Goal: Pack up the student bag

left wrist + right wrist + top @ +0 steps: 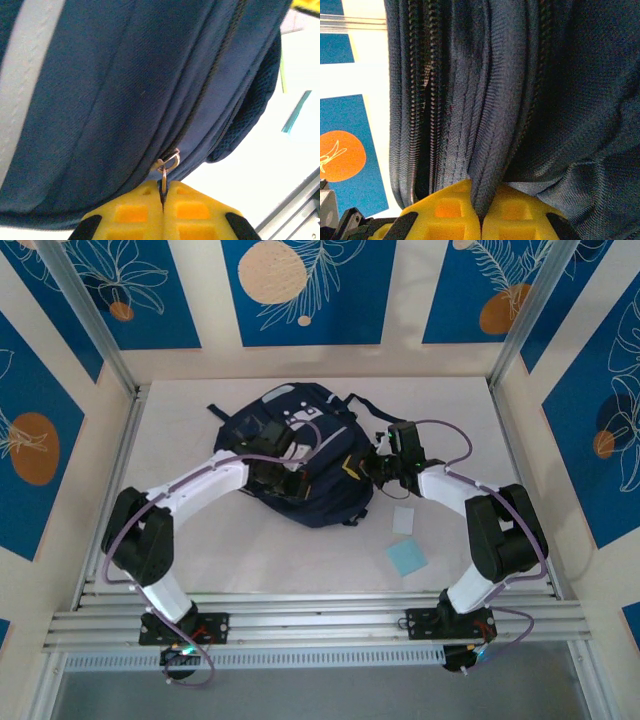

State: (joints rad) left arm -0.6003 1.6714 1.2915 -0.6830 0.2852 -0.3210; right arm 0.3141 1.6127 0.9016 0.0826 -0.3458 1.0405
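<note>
so the big navy-blue fabric backpack [322, 502] with the grey stripes is lying flat in the middle of the white counter [200, 550], with both arms reaching in over it. the left tool [290, 487] is on the near part of the bag. from its wrist cam the yellow fingers [130, 215] are pressed together with a small metal zipper pull [168, 164] pinched between the tips, so it's clamped on that pull. the zipper track [210, 85] runs up the blue fabric from there. the right tool [374, 472] is at the bag's right edge. its wrist cam shows its yellow fingers [515, 215] closed tight on a fold of the navy fabric [492, 125], with black zipper teeth [432, 100] running alongside to the left of it. off to the right of the bag, apart from it, a small white card [403, 519] and a light blue square sheet [406, 558] lie flat on the counter, the blue one nearer the arm bases.
</note>
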